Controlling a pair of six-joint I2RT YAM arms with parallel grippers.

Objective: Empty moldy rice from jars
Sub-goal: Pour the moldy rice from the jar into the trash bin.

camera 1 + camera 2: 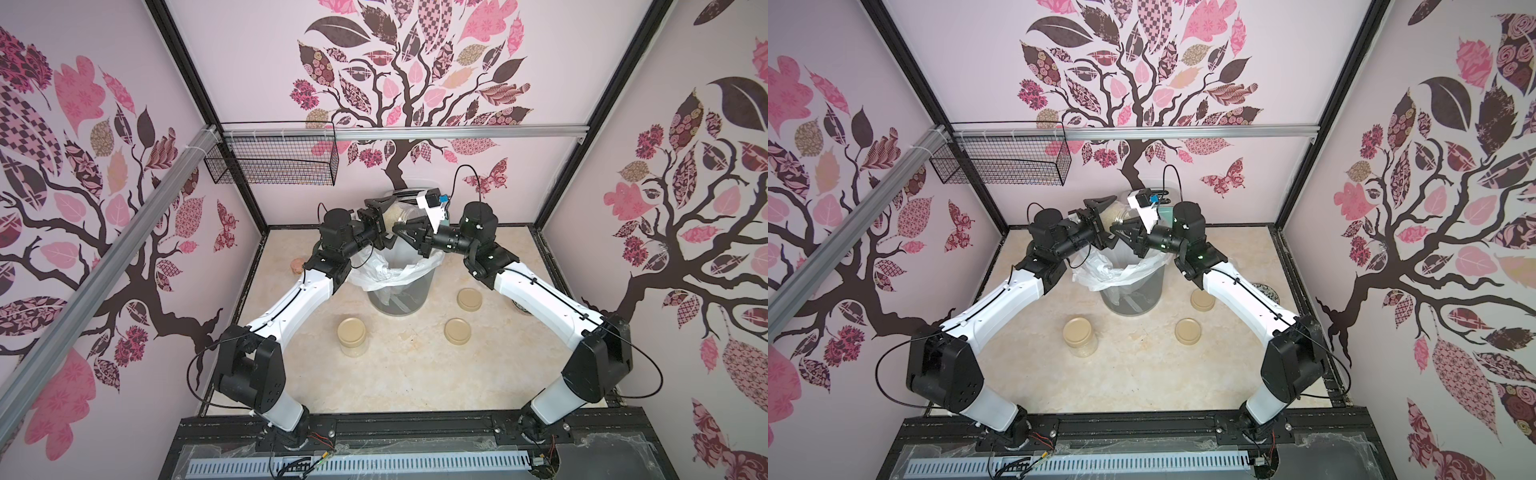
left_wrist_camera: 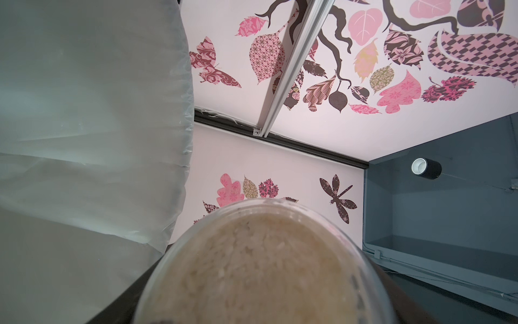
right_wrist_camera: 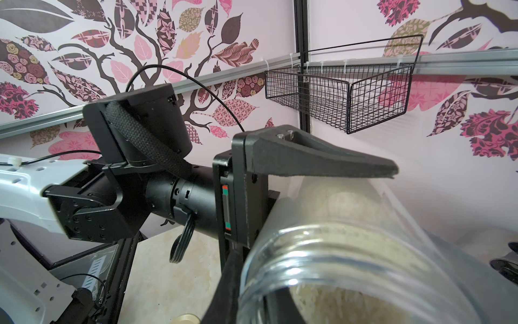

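Item: open jar (image 1: 395,214), tipped sideways above lined bin (image 1: 400,300), moldy rice (image 2: 252,266) inside | left fingers (image 3: 322,162) clamped across jar; right fingers (image 1: 402,229) pinched on the rim at its mouth | advice: you needed a steeper tilt, mouth kept within bin rim | room: capped jar (image 1: 352,336) and two lids (image 1: 469,299) sat well apart on surface (image 1: 407,374).

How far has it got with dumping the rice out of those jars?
Two lids lie loose on the table, so two jars look opened. The left end effector holds one open jar tilted near the lined bin, rice still inside. One lidded jar waits untouched.
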